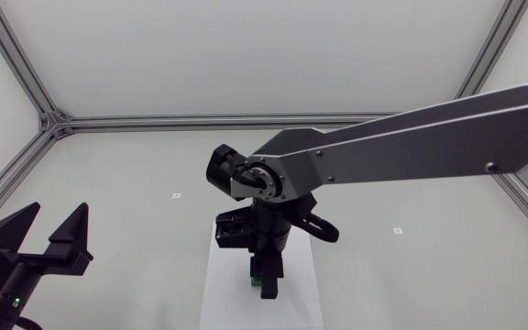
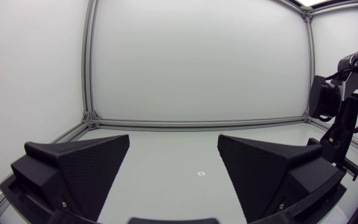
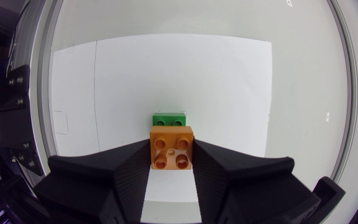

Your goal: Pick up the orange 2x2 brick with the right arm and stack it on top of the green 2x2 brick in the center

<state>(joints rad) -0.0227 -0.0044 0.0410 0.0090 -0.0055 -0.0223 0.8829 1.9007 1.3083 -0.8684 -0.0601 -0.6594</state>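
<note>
In the right wrist view the orange 2x2 brick (image 3: pixel 171 148) sits studs-up between the two black fingers of my right gripper (image 3: pixel 171 154), which is shut on it. The green 2x2 brick (image 3: pixel 169 119) lies on the white sheet just ahead of the orange one, partly covered by it. In the head view my right arm reaches in to the middle. Its gripper (image 1: pixel 266 275) points straight down over the green brick (image 1: pixel 258 282), of which only a sliver shows. The orange brick is hidden there. My left gripper (image 1: pixel 55 240) rests open at the near left, holding nothing.
A white paper sheet (image 1: pixel 232 293) lies under the bricks at the table's near centre. Small markers (image 1: pixel 176 195) dot the grey tabletop. An aluminium frame (image 1: pixel 53 119) borders the table. From the left wrist view, my right arm (image 2: pixel 340 124) stands far off beside the open left gripper (image 2: pixel 174 171).
</note>
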